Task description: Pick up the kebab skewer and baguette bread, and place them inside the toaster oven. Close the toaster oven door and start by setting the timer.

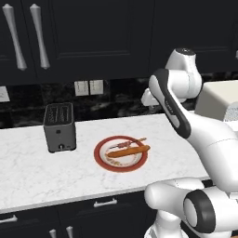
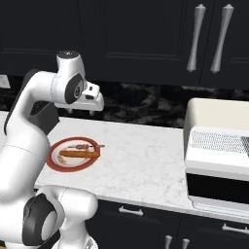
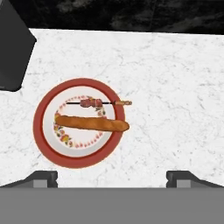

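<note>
1. I see the kebab skewer (image 3: 98,103) lying across the far side of the red-rimmed plate (image 3: 43,144), its stick end poking just past the rim.
2. The baguette bread (image 3: 92,124) lies just beside the skewer on the same plate, roughly parallel to it, and its tip reaches the rim.
3. My claw (image 3: 112,177) hangs above the plate looking straight down, its fingertips spread wide apart with nothing between them; it touches neither food item.
4. The plate sits on the white marble worktop (image 1: 28,176), with the dark-grey slot toaster (image 1: 59,127) near it on one side.
5. The toaster oven (image 2: 219,151) stands well apart from the plate, at the other end of the worktop. Its toaster oven door (image 2: 216,187) looks shut with the dark glass front showing, though I cannot be sure from this angle.
6. My judgement: nothing is loaded yet. Both items remain to be picked and placed inside, then the door shut and the timer set. A first grasp looks like the next step.
</note>
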